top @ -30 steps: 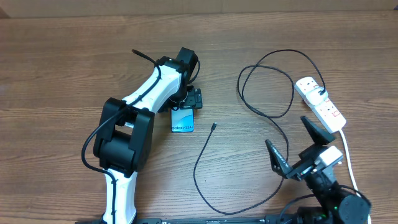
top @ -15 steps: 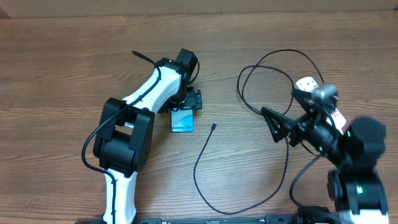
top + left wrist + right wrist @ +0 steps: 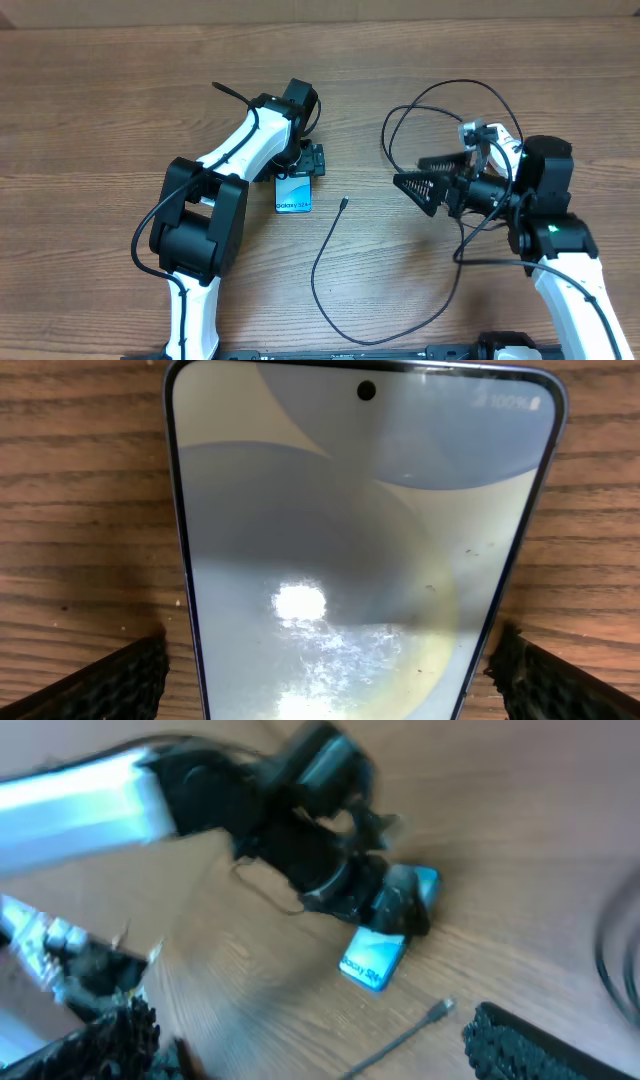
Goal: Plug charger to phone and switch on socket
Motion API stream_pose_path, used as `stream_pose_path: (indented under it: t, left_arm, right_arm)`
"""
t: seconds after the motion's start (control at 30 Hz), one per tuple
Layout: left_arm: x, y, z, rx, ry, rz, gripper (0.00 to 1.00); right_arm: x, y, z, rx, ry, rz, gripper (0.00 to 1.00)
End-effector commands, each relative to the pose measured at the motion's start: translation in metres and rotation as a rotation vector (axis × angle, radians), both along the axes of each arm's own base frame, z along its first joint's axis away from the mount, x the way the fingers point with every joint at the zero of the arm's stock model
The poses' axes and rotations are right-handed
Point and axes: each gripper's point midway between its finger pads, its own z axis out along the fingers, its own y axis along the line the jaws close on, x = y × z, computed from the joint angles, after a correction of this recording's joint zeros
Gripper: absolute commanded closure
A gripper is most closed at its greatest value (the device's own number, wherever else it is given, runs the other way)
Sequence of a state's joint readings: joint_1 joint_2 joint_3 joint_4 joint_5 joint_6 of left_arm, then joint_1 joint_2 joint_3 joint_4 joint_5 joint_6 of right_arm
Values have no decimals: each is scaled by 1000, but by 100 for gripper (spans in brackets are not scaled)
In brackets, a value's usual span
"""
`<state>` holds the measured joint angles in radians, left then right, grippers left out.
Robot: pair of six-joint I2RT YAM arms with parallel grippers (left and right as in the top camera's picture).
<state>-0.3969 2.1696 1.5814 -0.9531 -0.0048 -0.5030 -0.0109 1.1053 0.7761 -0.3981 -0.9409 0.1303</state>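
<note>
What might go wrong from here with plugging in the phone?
1. The plug is tiny and lies flat; the open right pincer may miss it or snag the cable loops near it.
2. The left pincer straddles the phone without touching, so the phone could slide when the plug is pushed in.

"Table?"
"Mid-brown wood, darker grain streaks."
"Phone?"
"Close up: screen pale grey-blue w/ cream curved bands, white glare spot, dark rim. From overhead: lt blue, dark txt."
"Charger?"
"Black cable, silvery plug."
"Socket?"
"White, the bit that shows."
"Arms?"
"Left arm white shell, black joints & black cable. Right arm same mix. Right gripper all black."
</note>
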Motion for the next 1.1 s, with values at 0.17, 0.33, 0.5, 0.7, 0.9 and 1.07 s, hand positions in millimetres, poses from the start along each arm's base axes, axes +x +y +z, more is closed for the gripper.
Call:
stream_pose_path:
  t: [0.17,0.33,0.5,0.7,0.9,1.07]
  left_arm:
    - [-17,2,-16,17,59,7,0]
    - [-18,0,-16,0,67,6,0]
    - [-19,-1,-16,1,69,5,0]
    - [-25,-2,-16,-4,94,4,0]
    - [-31,-1,-16,-4,118,5,4]
    - [-31,-1,-16,-4,119,5,6]
  right_arm:
    - [35,-76,27,-355,148,-457,0]
    - [26,-51,36,-248,156,-331,0]
    - [32,-48,33,-235,165,-320,0]
    - [38,-49,25,-233,195,-326,0]
    - [48,-59,21,-217,245,-433,0]
    - [48,-60,21,-218,250,-443,0]
